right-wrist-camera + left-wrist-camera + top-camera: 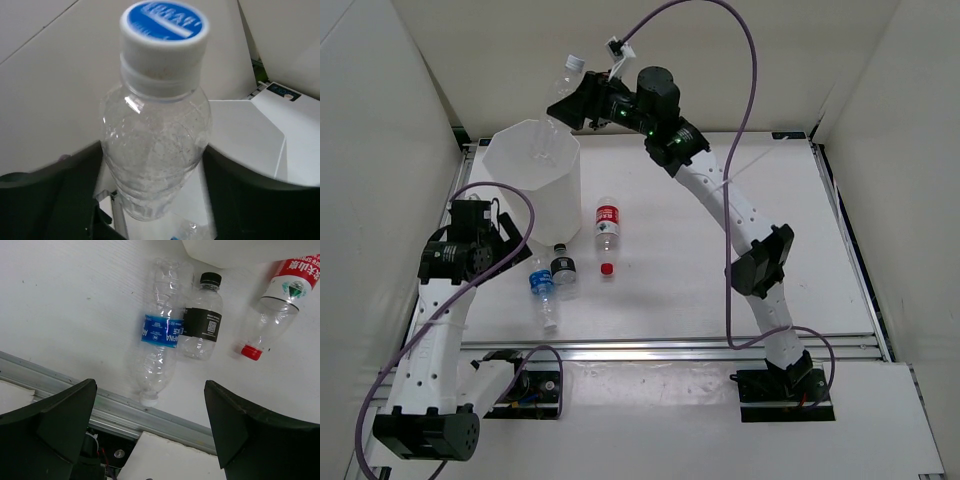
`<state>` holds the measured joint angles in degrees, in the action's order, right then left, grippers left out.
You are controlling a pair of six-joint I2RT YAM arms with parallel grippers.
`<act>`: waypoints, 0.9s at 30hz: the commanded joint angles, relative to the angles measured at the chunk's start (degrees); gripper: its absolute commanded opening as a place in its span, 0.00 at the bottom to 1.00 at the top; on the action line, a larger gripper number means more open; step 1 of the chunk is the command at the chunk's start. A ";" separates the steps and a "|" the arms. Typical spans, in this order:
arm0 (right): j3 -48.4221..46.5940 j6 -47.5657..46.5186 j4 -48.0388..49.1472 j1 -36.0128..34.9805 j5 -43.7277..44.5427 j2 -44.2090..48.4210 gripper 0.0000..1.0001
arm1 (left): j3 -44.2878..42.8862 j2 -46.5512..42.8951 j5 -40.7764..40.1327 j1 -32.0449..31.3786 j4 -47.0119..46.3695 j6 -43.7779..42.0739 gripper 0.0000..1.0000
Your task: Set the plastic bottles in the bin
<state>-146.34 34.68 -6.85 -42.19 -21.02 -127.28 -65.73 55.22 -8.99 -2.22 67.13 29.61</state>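
Observation:
My right gripper (572, 108) is raised over the far rim of the bin (532, 150), letting go of a plain clear bottle (565, 82) with a white and blue cap. In the right wrist view that bottle (155, 150) fills the gap between the fingers, with the bin's white rim (250, 135) below right. Three bottles lie on the table beside the bin: red-labelled (608, 225), black-capped (563, 275) and blue-labelled (544, 290). My left gripper (515, 245) hovers open above them with nothing in it; its view shows the blue-labelled (160, 332), black-capped (201, 325) and red-labelled (282, 295) bottles.
A metal rail (670, 350) runs along the table's near edge, just below the blue-labelled bottle's cap. White walls enclose the table on the left, back and right. A purple cable (740, 60) loops above the right arm.

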 commanded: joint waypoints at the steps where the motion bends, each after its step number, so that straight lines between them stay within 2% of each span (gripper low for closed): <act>1: 0.26 -2.95 3.25 -0.34 1.15 0.63 0.94 | -0.71 -1.78 1.52 -0.24 1.16 -0.95 1.00; 2: 0.27 -2.95 2.64 -0.34 1.15 0.63 1.00 | -0.71 -1.78 0.74 -0.24 1.68 -0.95 1.00; 8: 3.95 -4.09 -1.05 0.45 1.68 4.93 1.00 | 0.08 -2.84 -0.67 -0.24 0.64 0.18 1.00; 13: 11.49 -1.72 -5.98 5.70 5.90 10.99 1.00 | 2.45 -3.37 -0.67 -0.24 -1.48 2.65 1.00; 15: 10.91 -1.19 -7.11 6.42 3.98 11.00 1.00 | 3.06 -3.37 -0.67 -0.24 -2.79 4.05 1.00; 18: 2.57 -1.89 -11.41 7.13 2.82 6.53 1.00 | 4.38 -3.37 0.02 -0.24 -3.49 5.46 1.00; 20: 3.51 -1.89 -12.04 7.65 2.82 7.39 1.00 | 4.39 -2.84 0.56 -0.24 -4.11 5.46 1.00; 24: 19.40 1.17 -12.04 8.35 8.79 13.19 1.00 | 4.91 -2.84 0.56 -0.24 -3.59 5.46 1.00; 25: 24.39 2.05 -12.04 8.88 8.02 13.20 1.00 | 4.91 -3.53 0.56 -0.24 -3.59 5.99 1.00; 27: 26.28 4.34 -14.75 10.28 6.53 11.54 1.00 | 4.91 -4.32 0.56 -0.24 -2.89 5.99 1.00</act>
<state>-124.25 35.77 -18.24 -33.54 -15.07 -114.08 -61.21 52.69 -8.73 -2.22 64.36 34.81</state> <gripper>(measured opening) 0.998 0.997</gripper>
